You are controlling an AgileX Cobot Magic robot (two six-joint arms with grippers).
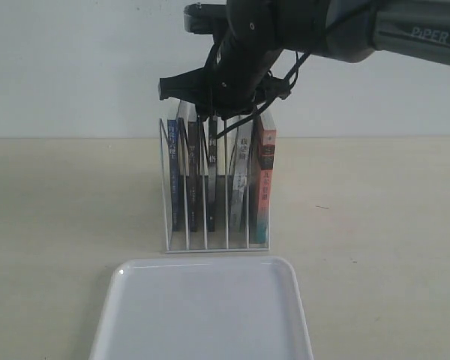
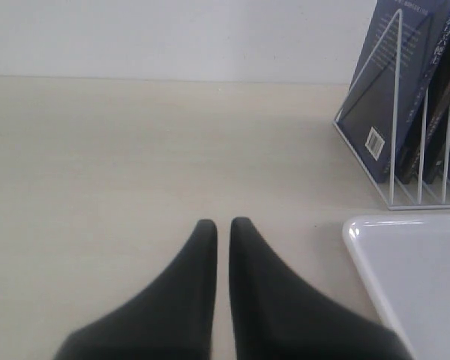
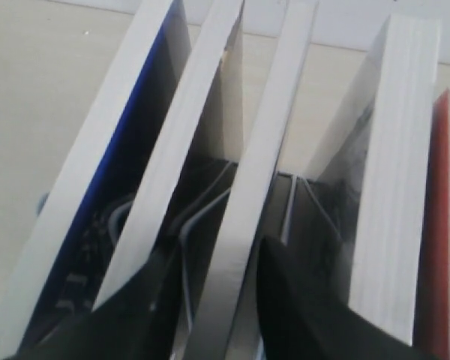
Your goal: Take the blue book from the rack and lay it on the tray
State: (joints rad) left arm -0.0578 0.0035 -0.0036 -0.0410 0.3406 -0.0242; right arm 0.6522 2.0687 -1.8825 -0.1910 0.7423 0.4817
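The blue book [image 1: 174, 180] stands upright in the leftmost slot of the white wire rack [image 1: 217, 244]; its dark blue back cover [image 2: 390, 90] shows in the left wrist view. My right gripper [image 1: 212, 124] reaches down into the top of the rack. In the right wrist view it [image 3: 219, 251] is partly open, with one finger on each side of a thin black-spined book [image 3: 262, 150], two slots away from the blue book [image 3: 139, 142]. The white tray [image 1: 202, 315] lies in front of the rack. My left gripper [image 2: 223, 223] hovers shut and empty over the table, beside the tray [image 2: 412, 277].
Beside the blue book the rack holds two black-spined books, a thick grey-spined book [image 1: 240, 180] and a pink-and-teal-spined book [image 1: 264, 187] at the right end. The right arm [image 1: 345, 30] comes in from the upper right. Beige tabletop lies to both sides of the rack.
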